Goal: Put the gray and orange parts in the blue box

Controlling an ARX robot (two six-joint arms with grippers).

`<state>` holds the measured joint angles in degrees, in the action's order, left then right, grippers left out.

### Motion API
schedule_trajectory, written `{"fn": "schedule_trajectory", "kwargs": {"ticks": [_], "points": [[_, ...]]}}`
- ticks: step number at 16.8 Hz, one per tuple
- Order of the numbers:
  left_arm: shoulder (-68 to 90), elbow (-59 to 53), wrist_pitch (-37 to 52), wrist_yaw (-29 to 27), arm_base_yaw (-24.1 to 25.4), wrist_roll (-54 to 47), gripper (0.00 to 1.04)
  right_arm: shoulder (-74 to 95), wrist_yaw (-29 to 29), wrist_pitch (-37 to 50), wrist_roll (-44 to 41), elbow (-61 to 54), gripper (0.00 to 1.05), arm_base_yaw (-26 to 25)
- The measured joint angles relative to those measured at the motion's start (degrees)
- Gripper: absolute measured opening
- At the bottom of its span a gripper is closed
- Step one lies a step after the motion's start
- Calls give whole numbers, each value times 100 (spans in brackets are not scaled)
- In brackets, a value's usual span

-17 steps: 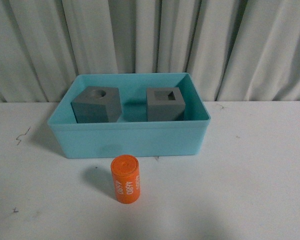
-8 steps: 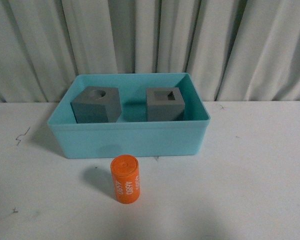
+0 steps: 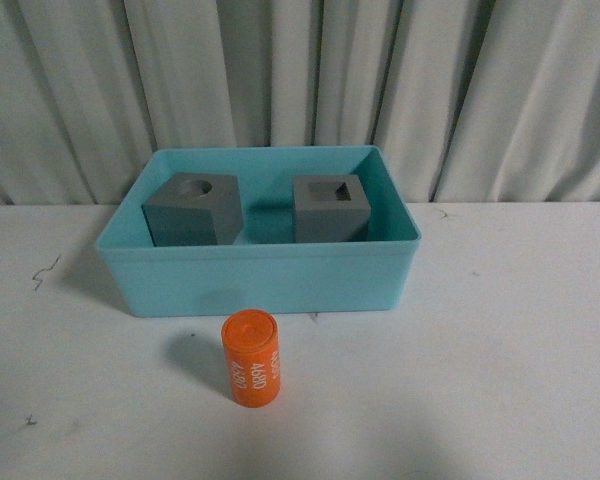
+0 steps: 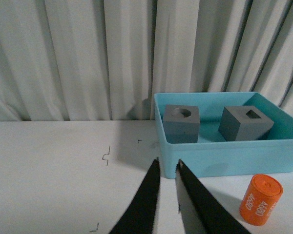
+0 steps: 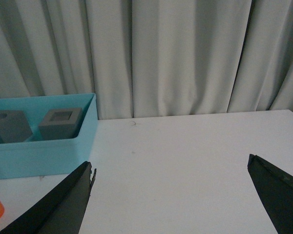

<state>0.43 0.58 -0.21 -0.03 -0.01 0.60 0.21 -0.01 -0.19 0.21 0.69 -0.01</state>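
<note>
- The blue box (image 3: pixel 260 282) stood on the white table (image 3: pixel 510 350), its far wall close to the pale pleated curtain (image 3: pixel 280 80).
- Two gray cubes sat inside the box, apart from each other, both on its floor toward the far wall.
- The gray cube with the round recess (image 3: pixel 190 212) occupied the box's left half, recess upward and turned a little askew to the walls.
- The gray cube with the square recess (image 3: pixel 330 210) occupied the box's right half, recess upward as well.
- The orange cylinder (image 3: pixel 253 358) was outside the box, on the table just in front of its near wall and a little left of the wall's middle, not touching it.
- The cylinder stood upright, white numerals running along its side and its round top face showing.
- The left gripper (image 4: pixel 167 163) hung in front of the box's near-left corner, above the table, its two dark fingers drawn almost together with only a thin slit between them and nothing in it.
- The right gripper (image 5: pixel 170 163) was to the right of the box over bare table, its fingers spread wide and empty.
- Small dark pen marks (image 3: pixel 45 270) lay on the table to the left of the box.
</note>
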Motion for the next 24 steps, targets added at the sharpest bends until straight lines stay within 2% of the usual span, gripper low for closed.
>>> {"fn": "schedule_trajectory", "kwargs": {"ticks": [3,4,5,7,9,10,11,12,13,14,16,18,21,24], "points": [[0,0,0,0,0,0,39,0,2,-2,0,0,98,0],[0,0,0,0,0,0,54,0,0,0,0,0,98,0],[0,0,0,0,0,0,63,0,0,-2,0,0,98,0],[0,0,0,0,0,0,70,0,2,0,0,0,98,0],[0,0,0,0,0,0,93,17,35,-92,7,11,98,4],[0,0,-2,-2,0,-7,100,673,310,-1263,264,481,98,-11],[0,0,4,17,0,-4,97,1867,66,-1517,376,946,98,-509],[0,0,0,0,0,-4,98,2708,-317,-1014,304,1239,98,-1034],[0,0,-2,2,0,-4,98,3407,-837,-474,94,1593,98,-1331],[0,0,0,2,0,-4,98,4138,-1445,22,-295,2037,98,-1478],[0,0,-2,2,0,-4,98,5396,-2586,-109,-999,2806,98,-1397],[0,0,2,0,0,-4,98,6492,-3246,-96,-1370,3383,98,-1019],[0,0,0,2,0,-4,98,7661,-3053,-236,-1641,4118,98,-157],[0,0,0,2,0,-4,98,8419,-2848,-269,-1812,4382,98,1034]]}}
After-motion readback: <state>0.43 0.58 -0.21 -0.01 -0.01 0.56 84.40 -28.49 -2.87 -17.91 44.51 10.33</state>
